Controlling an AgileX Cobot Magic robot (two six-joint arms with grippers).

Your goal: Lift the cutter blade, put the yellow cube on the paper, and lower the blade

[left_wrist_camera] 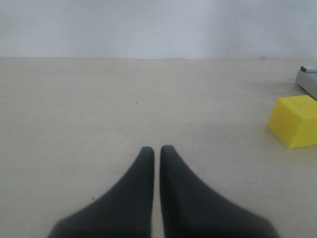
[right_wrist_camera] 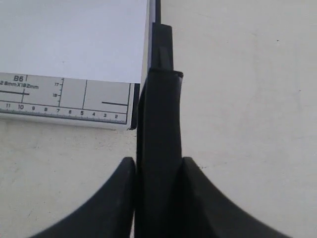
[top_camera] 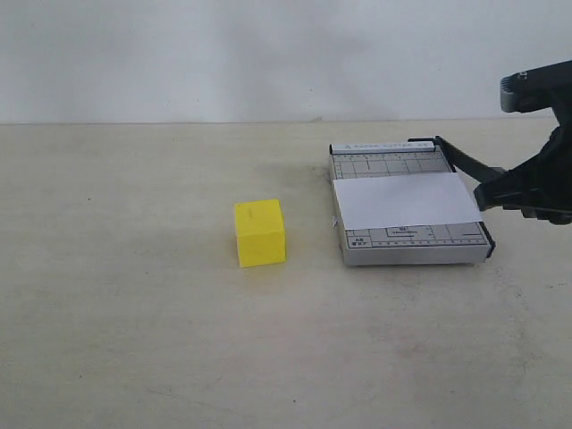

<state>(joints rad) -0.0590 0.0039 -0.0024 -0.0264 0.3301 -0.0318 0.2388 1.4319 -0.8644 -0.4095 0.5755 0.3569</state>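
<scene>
The grey trimmer (top_camera: pixel 407 246) lies right of centre with the white paper (top_camera: pixel 407 201) across it. Its black cutter blade (top_camera: pixel 469 164) is lifted at an angle above the right edge. My right gripper (top_camera: pixel 487 197) is shut on the blade's thick handle (right_wrist_camera: pixel 159 124), which fills the gap between its fingers; the paper (right_wrist_camera: pixel 74 39) and ruler strip lie beside it. The yellow cube (top_camera: pixel 260 232) stands on the table left of the trimmer, untouched. My left gripper (left_wrist_camera: pixel 157 148) is shut on nothing, well above bare table, with the cube (left_wrist_camera: pixel 295 121) off to its side. The exterior view does not show the left arm.
A pale tabletop (top_camera: pixel 134 313) stretches around the objects, with a white wall (top_camera: pixel 268 54) behind. A corner of the trimmer (left_wrist_camera: pixel 309 79) shows in the left wrist view beyond the cube.
</scene>
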